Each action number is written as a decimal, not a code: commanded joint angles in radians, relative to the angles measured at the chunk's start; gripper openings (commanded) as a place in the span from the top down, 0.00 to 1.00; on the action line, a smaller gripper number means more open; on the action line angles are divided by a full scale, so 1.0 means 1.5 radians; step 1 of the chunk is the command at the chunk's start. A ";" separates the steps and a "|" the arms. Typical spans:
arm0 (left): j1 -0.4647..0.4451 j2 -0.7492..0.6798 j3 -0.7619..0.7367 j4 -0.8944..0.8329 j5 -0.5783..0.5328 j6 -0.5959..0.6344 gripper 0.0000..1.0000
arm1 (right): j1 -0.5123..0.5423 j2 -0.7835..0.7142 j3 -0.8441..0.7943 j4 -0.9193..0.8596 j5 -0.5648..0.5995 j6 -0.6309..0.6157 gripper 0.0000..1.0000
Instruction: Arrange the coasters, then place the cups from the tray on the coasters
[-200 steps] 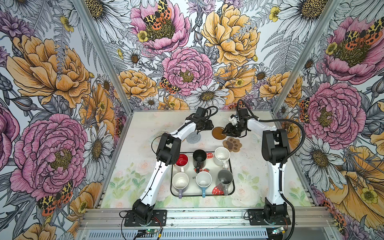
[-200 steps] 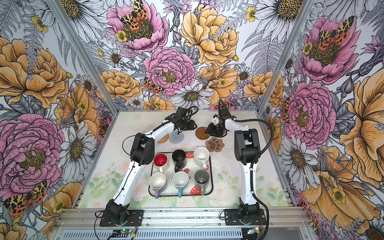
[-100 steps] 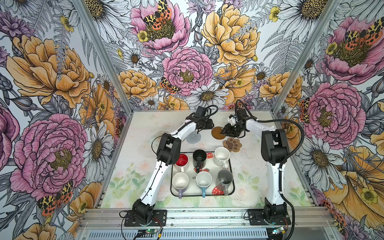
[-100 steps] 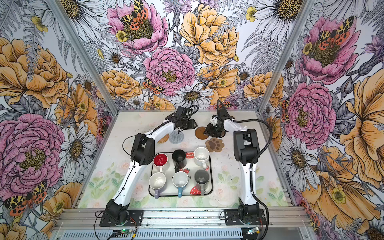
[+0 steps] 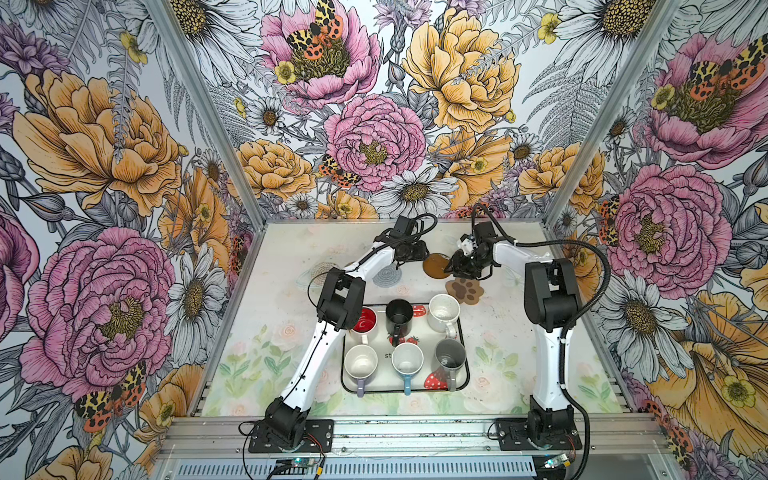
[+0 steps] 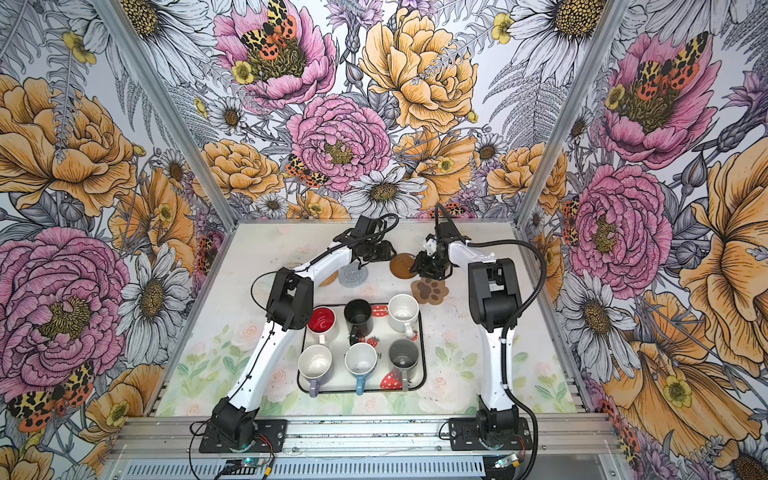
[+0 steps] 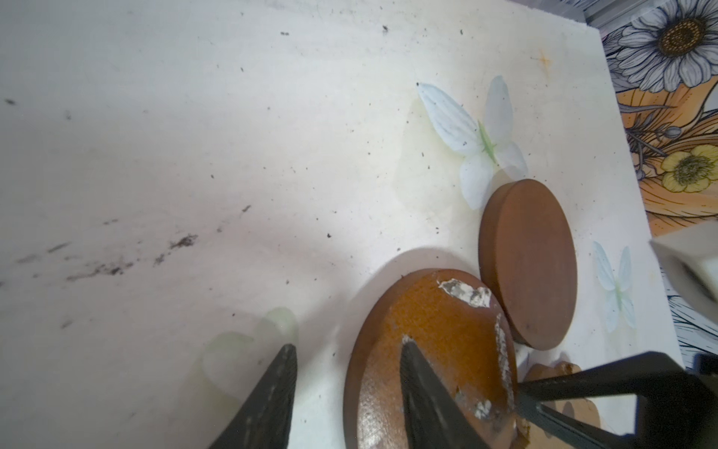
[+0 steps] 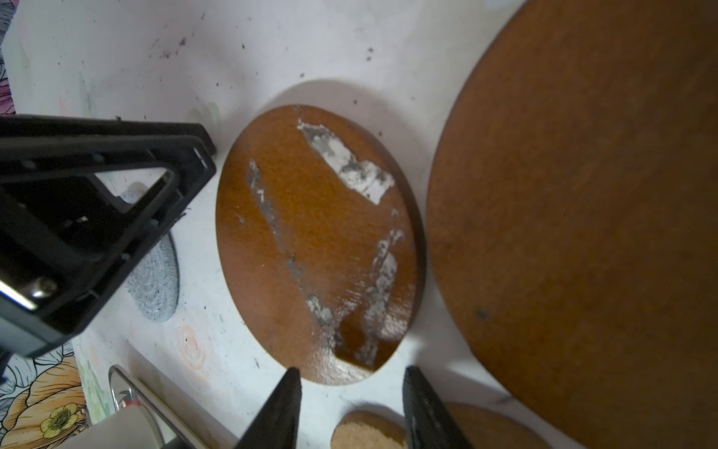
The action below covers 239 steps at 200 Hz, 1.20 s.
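Six cups stand on the strawberry tray: red-inside, black, speckled white, lilac, light blue and grey. Behind the tray lie the coasters: woven rattan, grey spiral, a scratched brown disc and the paw-shaped one. My left gripper is open, one finger over the scratched disc and one over bare table. A second brown disc looks tilted beside it. My right gripper is open, empty, between the scratched disc and the paw coaster.
Both grippers meet closely at the back middle of the table, the left one's black frame filling one side of the right wrist view. The second brown disc looms large near that camera. Floral walls enclose three sides.
The right arm has edged slightly lower. Coasters and cups stand as before; the left arm has shifted slightly to the right.
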 commanded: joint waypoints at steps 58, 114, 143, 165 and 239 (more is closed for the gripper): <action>-0.012 0.028 0.032 0.001 0.017 -0.011 0.54 | -0.004 0.037 0.049 -0.012 0.016 0.005 0.54; -0.013 0.030 0.032 0.001 0.022 -0.008 0.54 | -0.005 0.066 0.085 -0.012 0.006 0.016 0.54; -0.013 0.028 0.025 0.001 0.028 -0.002 0.57 | -0.004 0.079 0.100 -0.013 0.005 0.017 0.55; -0.011 0.018 0.008 0.000 0.026 0.003 0.58 | -0.003 0.089 0.111 -0.013 -0.001 0.022 0.56; 0.007 -0.040 -0.081 -0.011 -0.007 0.036 0.61 | 0.030 0.112 0.140 -0.013 -0.012 0.034 0.57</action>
